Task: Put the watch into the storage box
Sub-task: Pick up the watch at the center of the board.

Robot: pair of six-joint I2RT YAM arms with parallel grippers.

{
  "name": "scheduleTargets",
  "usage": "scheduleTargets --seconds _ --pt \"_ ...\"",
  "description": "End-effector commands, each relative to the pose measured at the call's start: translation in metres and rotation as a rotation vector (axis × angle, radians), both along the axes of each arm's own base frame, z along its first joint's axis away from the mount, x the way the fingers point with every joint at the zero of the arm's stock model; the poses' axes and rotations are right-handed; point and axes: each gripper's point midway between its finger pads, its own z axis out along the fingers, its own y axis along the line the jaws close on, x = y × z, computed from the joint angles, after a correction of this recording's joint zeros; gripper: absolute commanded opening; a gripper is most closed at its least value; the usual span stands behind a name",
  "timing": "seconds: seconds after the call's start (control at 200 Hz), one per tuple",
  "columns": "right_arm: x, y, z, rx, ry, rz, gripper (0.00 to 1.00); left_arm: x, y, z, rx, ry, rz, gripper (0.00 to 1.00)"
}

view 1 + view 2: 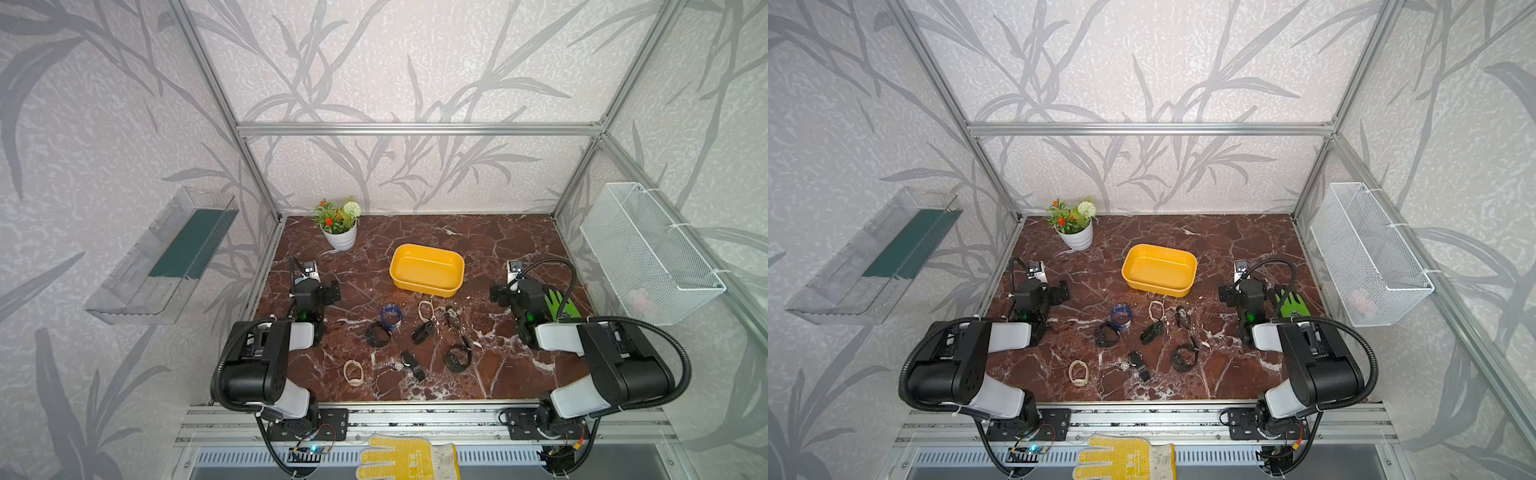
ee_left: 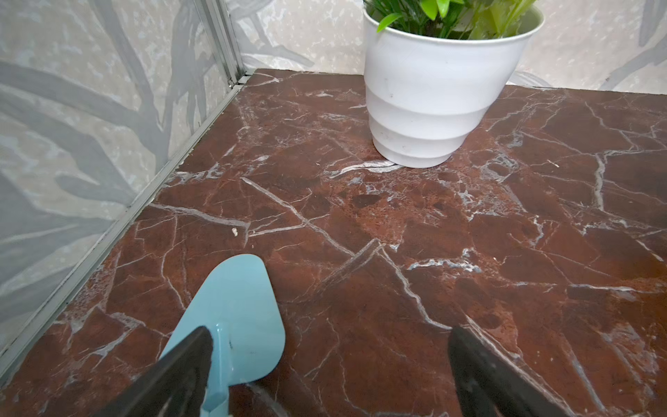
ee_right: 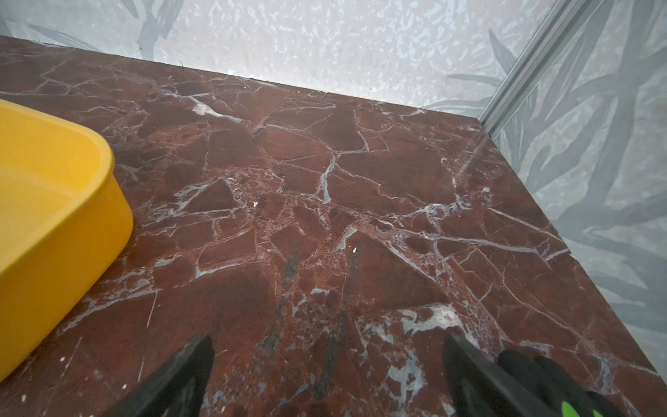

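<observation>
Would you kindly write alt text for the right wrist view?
The right gripper hangs open, black fingers wide apart, over a red marble table. Part of the yellow storage box and a black-green glove show at the edges.

Yellow storage box [image 1: 1156, 287] stands on marble table [image 1: 1246, 249], beyond a black watch [image 1: 1152, 332].

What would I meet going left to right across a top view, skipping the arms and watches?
Clear tray → plant → box → green glove → mesh basket.
</observation>
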Motion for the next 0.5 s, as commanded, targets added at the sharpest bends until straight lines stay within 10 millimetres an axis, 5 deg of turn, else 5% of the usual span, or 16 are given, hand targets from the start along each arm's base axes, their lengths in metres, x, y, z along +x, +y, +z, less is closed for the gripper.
scheduleTargets --seconds 0.0,0.495 --pt "0.0051 -0.0021 0.0053 0.006 -0.013 -0.015 0.99 0.0073 0.0009 0.0106 0.004 -0.026 -0.005 0.99" --pt "0.005 -0.0022 0.0049 0.006 -0.012 -0.015 0.99 0.0079 0.0015 0.0109 -0.005 -0.026 -0.009 0.99"
